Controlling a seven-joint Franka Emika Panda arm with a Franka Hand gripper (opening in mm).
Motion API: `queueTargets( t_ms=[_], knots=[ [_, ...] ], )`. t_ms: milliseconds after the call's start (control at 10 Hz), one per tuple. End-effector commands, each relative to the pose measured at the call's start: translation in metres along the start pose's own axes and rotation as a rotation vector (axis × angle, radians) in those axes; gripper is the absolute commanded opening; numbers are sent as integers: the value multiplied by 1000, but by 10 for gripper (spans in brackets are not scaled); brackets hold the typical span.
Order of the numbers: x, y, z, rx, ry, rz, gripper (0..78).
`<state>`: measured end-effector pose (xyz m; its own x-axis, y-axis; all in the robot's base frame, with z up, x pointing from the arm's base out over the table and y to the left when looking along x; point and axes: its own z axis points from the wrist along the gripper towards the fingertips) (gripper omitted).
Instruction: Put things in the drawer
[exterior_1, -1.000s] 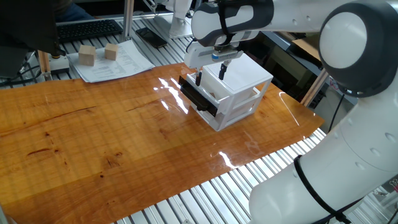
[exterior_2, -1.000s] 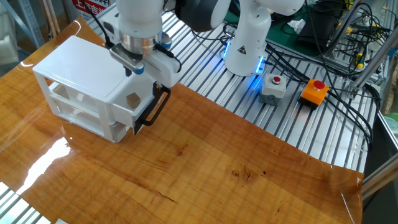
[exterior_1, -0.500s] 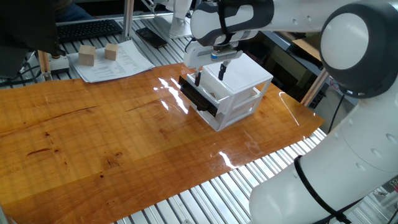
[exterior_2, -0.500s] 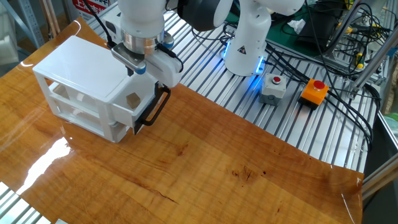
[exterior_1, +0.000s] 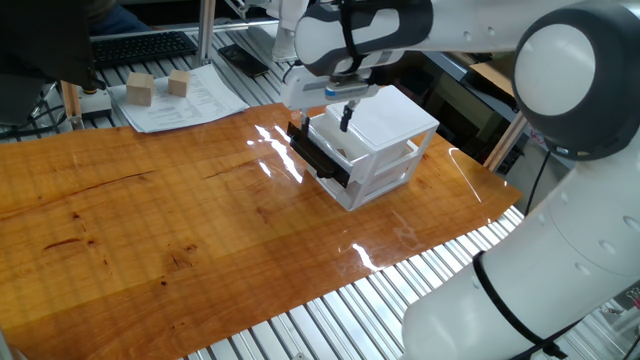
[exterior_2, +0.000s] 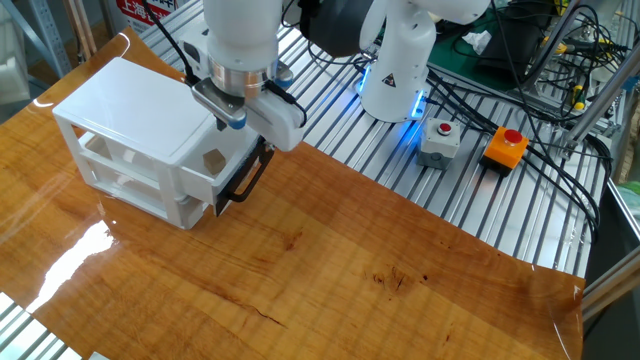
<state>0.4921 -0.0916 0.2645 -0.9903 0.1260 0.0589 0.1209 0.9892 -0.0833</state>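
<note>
While the cube (exterior_2: 212, 160) lies inside the drawer (exterior_2: 236, 172), which stands pulled out of the cabinet (exterior_2: 120, 110), the fingers (exterior_1: 322, 122) hang just above the drawer's open front end, empty and spread apart. One fingertip shows near the cabinet's top edge in one fixed view; the other sits by the black front. From the other fixed view the wrist hides most of them, but the cube is plain to see, resting on the drawer floor near the front.

Judging by this, the placing looks done and the step in hand is likely clearing away or shutting the drawer. To do that well, I would lift straight up first so neither fingertip catches the black handle (exterior_2: 245, 180) or the cabinet's rim. If the drawer is to be closed, push squarely on the middle of the black front, along the slide's line, and slowly: the cabinet looks light and may skid on the glossy desk (exterior_1: 180, 220) if pushed off-centre. Two blocks (exterior_1: 155, 86) sit close together on paper.
</note>
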Motion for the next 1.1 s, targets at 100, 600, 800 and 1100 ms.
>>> queueTargets(
  t_ms=[100, 600, 800, 1100],
  knots=[
    [-4, 19, -3, -12, -2, 46, 775],
    [-4, 23, -5, -6, 0, 81, 775],
    [-4, 23, -5, -7, 9, 31, 775],
    [-4, 23, -5, -8, 25, -73, 775]
  ],
)
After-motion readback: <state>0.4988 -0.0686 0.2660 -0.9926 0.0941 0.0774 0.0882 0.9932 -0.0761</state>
